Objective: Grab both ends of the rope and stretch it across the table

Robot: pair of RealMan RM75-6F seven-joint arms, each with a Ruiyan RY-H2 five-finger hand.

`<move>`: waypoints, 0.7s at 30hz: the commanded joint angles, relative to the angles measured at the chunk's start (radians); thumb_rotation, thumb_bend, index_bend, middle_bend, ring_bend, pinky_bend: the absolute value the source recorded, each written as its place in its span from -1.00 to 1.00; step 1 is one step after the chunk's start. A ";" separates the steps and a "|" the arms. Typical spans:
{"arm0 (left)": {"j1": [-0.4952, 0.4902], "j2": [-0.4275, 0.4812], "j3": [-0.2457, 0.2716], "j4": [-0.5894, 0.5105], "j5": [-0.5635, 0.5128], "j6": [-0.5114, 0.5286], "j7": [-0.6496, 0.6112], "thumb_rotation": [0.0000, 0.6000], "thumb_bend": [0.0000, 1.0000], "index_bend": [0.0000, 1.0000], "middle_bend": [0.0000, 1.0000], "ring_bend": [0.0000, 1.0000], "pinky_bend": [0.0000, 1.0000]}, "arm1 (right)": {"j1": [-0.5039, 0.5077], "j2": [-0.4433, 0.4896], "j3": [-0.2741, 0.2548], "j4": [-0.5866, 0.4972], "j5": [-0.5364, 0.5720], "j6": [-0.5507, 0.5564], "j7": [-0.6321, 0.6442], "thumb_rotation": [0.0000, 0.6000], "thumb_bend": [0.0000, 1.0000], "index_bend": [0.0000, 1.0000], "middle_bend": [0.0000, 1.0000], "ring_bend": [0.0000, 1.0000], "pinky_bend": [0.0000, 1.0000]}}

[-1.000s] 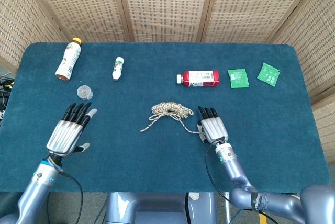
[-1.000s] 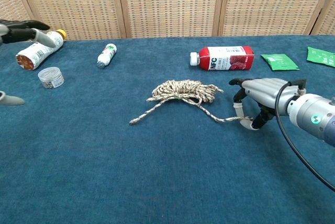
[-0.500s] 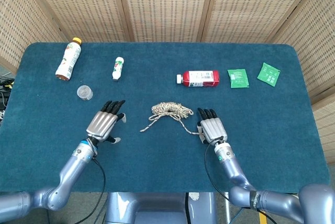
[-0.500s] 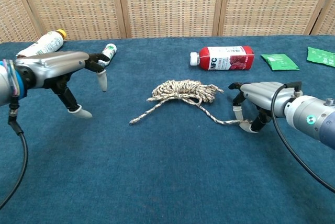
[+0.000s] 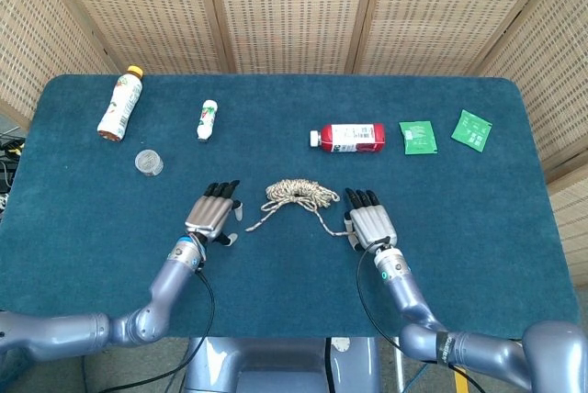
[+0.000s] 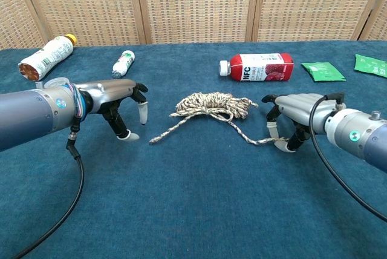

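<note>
The blue surface (image 5: 478, 228) carries a bunched rope (image 6: 211, 104) at its middle. The right hand (image 6: 296, 114) pinches the rope's right end low over the felt. The left hand (image 6: 118, 98), fingers spread and holding nothing, hovers just beside the free left end (image 6: 154, 140).

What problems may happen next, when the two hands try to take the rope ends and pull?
The left hand is open beside the rope's loose left end and may push it away. The right hand seems to hold its end only lightly, so it may slip. The bunched coil may snag when pulled.
</note>
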 commanded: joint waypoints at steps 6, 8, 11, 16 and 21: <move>-0.046 -0.038 0.014 0.033 -0.042 0.012 0.009 1.00 -0.39 -0.05 -1.00 -1.00 -1.00 | 0.006 -0.009 0.002 0.010 0.003 -0.008 0.004 1.00 0.00 0.42 -0.99 -1.00 -1.00; -0.054 -0.048 0.017 0.042 -0.048 0.016 0.009 1.00 -0.34 -0.05 -1.00 -1.00 -1.00 | 0.007 -0.011 0.003 0.010 0.005 -0.008 0.005 1.00 0.00 0.42 -0.99 -1.00 -1.00; -0.065 -0.059 0.016 0.051 -0.068 0.017 0.009 1.00 -0.32 -0.05 -1.00 -1.00 -1.00 | 0.007 -0.013 0.004 0.012 0.006 -0.009 0.007 1.00 0.00 0.42 -0.99 -1.00 -1.00; -0.084 -0.079 0.022 0.076 -0.093 0.038 0.028 1.00 -0.31 -0.05 -1.00 -1.00 -1.00 | 0.007 -0.013 0.004 0.014 0.006 -0.010 0.012 1.00 0.00 0.42 -0.99 -1.00 -1.00; -0.093 -0.087 0.027 0.094 -0.108 0.031 0.025 1.00 -0.31 -0.05 -1.00 -1.00 -1.00 | 0.006 -0.011 0.003 0.016 0.005 -0.013 0.018 1.00 0.00 0.42 -0.99 -1.00 -1.00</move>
